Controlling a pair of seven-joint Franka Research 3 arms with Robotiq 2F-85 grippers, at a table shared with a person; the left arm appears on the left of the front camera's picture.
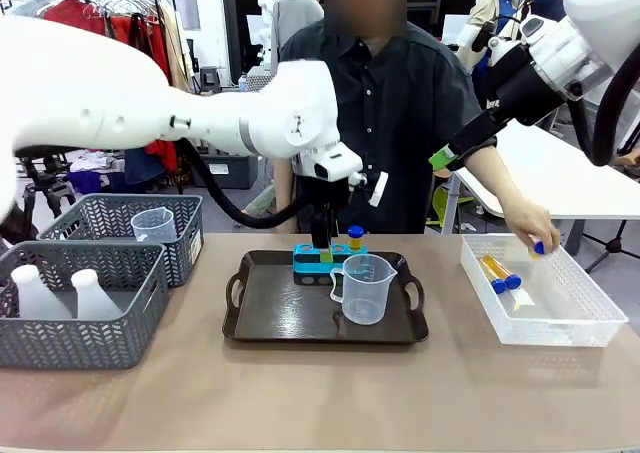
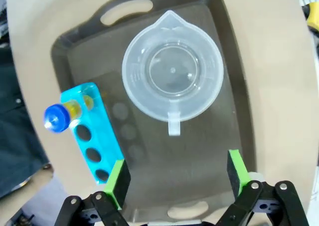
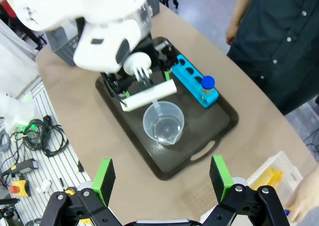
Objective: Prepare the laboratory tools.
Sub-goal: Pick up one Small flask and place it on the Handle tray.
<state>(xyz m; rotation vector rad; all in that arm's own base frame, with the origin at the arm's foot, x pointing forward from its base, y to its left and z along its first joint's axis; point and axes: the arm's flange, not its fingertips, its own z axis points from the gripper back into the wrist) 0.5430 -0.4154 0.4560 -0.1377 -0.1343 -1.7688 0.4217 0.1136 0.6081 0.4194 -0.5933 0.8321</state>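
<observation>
While left hand [image 2: 177,176], right hand [image 3: 162,177] gape | tray [image 1: 285,311]: beaker [image 1: 365,289], racked tube [image 1: 355,238] | bin [image 1: 560,331]: two tubes [image 1: 497,273]

The dark rectangular plastic tray [image 1: 275,313] is bare across its 9 o'clock half; the clear handled measuring beaker [image 1: 366,291] fills its 3 o'clock side; the blue tube rack [image 1: 312,263] lines 12 o'clock, the left tool [image 2: 177,175] hanging close by it; the beige tabletop [image 1: 320,398] at 6 o'clock lies open.
</observation>
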